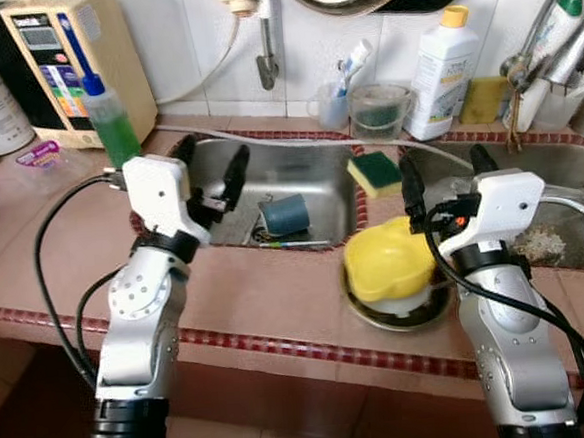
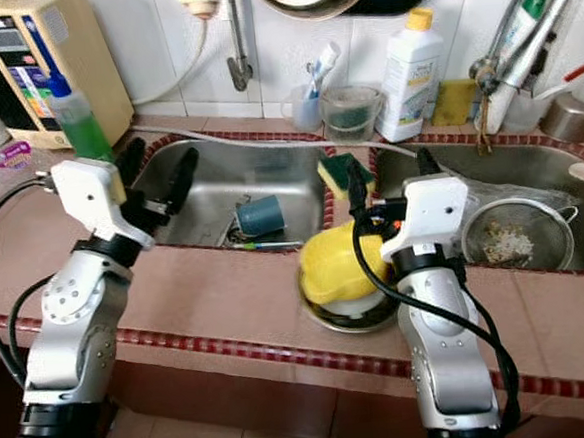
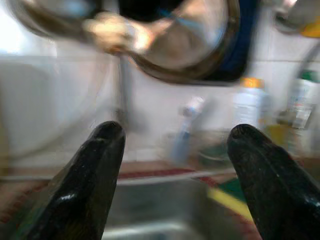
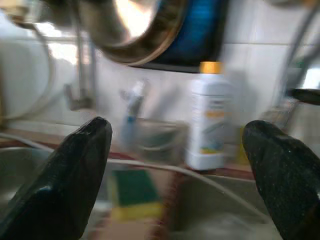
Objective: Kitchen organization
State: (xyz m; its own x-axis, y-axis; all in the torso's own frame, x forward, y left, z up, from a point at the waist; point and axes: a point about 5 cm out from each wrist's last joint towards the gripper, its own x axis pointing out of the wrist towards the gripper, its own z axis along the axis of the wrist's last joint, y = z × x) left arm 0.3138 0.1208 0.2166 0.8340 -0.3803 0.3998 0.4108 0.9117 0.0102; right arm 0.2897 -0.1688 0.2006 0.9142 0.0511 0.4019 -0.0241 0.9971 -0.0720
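- Tiled kitchen wall stood behind a pinkish desk [image 1: 278, 300] edged in red tiles, holding a steel sink [image 1: 319, 177].
- Left gripper [image 1: 211, 164] hovered over the sink's near left corner, jaws spread apart and holding nothing.
- Right gripper [image 1: 447, 173] hovered at the sink's right side, above the divider, jaws also wide and empty.
- Inside the sink lay a dark blue cup [image 1: 285, 215] on its side, with a thin stick-like utensil just in front of it.
- A green-and-yellow sponge [image 1: 374, 172] rested on the sink's right rim.
- A yellow bowl [image 1: 387, 260] sat upturned on a metal plate [image 1: 399, 312] on the desk, just right of the sink's front corner.
- A mesh strainer [image 2: 519, 233] lay further right.
- A green soap bottle [image 1: 111, 121] stood at the sink's left; a white bottle [image 1: 442, 63] stood by the wall, further right.
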